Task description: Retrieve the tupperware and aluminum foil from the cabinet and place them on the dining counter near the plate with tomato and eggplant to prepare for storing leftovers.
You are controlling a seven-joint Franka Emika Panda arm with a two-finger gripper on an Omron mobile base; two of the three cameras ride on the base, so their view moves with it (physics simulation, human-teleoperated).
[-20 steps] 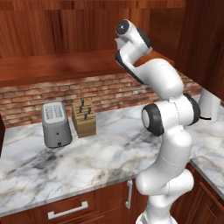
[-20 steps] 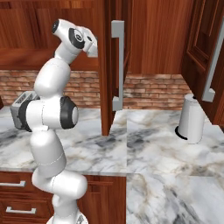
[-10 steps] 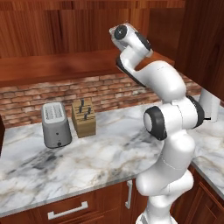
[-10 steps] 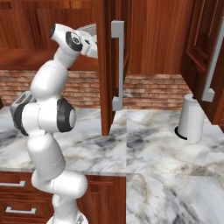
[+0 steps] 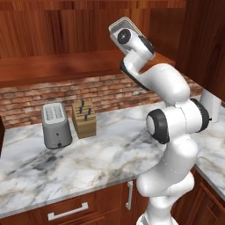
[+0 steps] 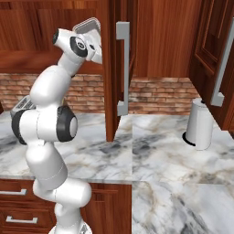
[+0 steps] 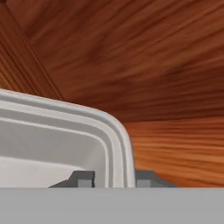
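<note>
- The hand [image 7: 109, 180] is clamped across the tupperware [image 7: 57, 144] at its flared rim, one fingertip inside and one outside: a thin wall gives the surest hold.
- The tupperware [image 6: 87, 26] rides tilted, up beside the open cabinet [image 6: 116, 68], above the worktop [image 6: 151, 151].

We are in a home kitchen. A marble counter [image 5: 101, 154] runs under reddish-brown wooden wall cabinets [image 6: 114, 59], with a red brick backsplash [image 5: 52, 94] behind it. On the counter stand a toaster [image 5: 56, 125] and, just beside it, a knife block [image 5: 84, 118]. Farther along the counter we see a paper towel roll [image 6: 199, 124]; below are drawers with silver handles [image 5: 67, 212].
</note>
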